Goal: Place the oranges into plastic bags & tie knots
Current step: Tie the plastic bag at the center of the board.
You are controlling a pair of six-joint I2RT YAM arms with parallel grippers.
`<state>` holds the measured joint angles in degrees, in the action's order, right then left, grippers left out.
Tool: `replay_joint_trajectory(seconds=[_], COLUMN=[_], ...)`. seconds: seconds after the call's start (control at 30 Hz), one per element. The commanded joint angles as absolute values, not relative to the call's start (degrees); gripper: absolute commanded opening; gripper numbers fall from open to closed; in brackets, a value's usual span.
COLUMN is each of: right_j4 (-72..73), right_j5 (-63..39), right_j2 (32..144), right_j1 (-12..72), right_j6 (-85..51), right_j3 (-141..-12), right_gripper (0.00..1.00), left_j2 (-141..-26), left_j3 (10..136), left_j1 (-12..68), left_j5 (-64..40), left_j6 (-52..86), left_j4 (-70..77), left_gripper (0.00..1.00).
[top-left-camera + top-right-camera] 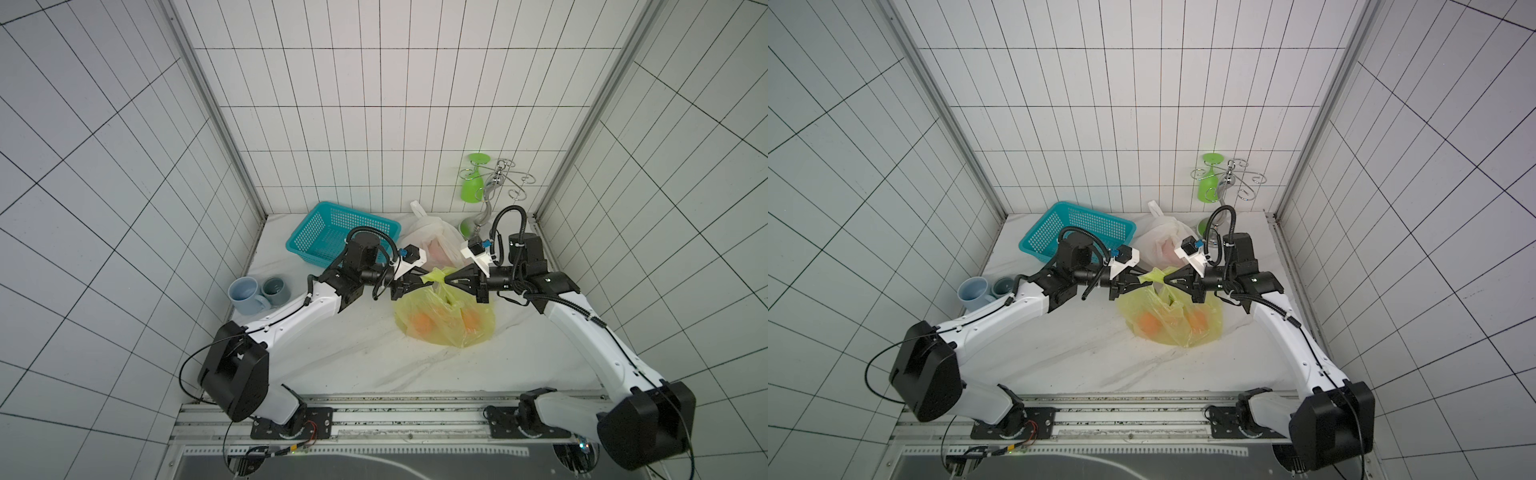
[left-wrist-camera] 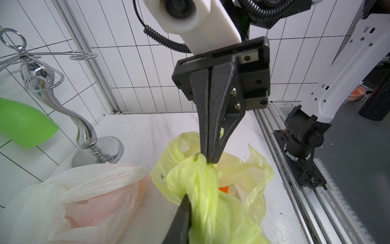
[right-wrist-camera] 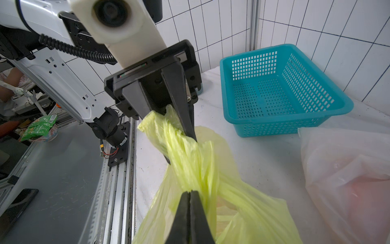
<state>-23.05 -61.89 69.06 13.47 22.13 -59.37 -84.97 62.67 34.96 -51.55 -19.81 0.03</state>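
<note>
The yellow-green plastic bag [image 1: 446,320] sits mid-table with two oranges [image 1: 420,322] [image 1: 471,319] showing through it. Its handles are gathered together above it. My right gripper [image 3: 191,193] is shut on one handle end, coming from the right [image 1: 449,281]. My left gripper [image 1: 424,279] faces it from the left; in the right wrist view its fingers [image 3: 183,118] stand apart with the other handle end lying between them. The white plastic bag [image 1: 434,245] lies behind with its handles knotted [image 2: 65,192], and pinkish-orange fruit shows faintly inside.
A teal basket [image 1: 332,237] stands at the back left with nothing in it. Two blue-grey mugs [image 1: 247,295] sit at the left edge. A chrome rack [image 1: 494,187] holding a green glass [image 1: 473,183] stands at the back right. Tiled walls close three sides, and a metal rail [image 1: 374,415] runs along the front.
</note>
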Motion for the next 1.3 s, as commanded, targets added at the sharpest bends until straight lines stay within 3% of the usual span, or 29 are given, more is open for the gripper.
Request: replay_joint_trajectory(seconds=[0.0,0.43,1.07,1.27], right_j4=[-24.53,-22.86,-18.65,-18.00], right_j5=[-62.86,-61.97,-59.31,-58.21], right_j2=[68.58,68.91,70.83,72.04], right_j1=[13.01,12.72,16.51,17.28], right_j6=[24.21,23.03,21.75,21.46], right_j3=[-56.33,-54.42,-52.27,-52.68], right_gripper=[0.00,0.00,0.00,0.00], left_j2=[-86.44,-86.77,-89.39,-90.04], left_j3=[64.22,64.07,64.69,65.11], left_j1=[34.30,33.62,35.68,36.10], left_j5=[-55.12,-56.52,-50.41,-48.51], left_j6=[-15.33,-11.40,-0.55,1.58], left_j4=[2.46,4.68,9.65,9.89], left_gripper=[0.22,0.27,0.33,0.31])
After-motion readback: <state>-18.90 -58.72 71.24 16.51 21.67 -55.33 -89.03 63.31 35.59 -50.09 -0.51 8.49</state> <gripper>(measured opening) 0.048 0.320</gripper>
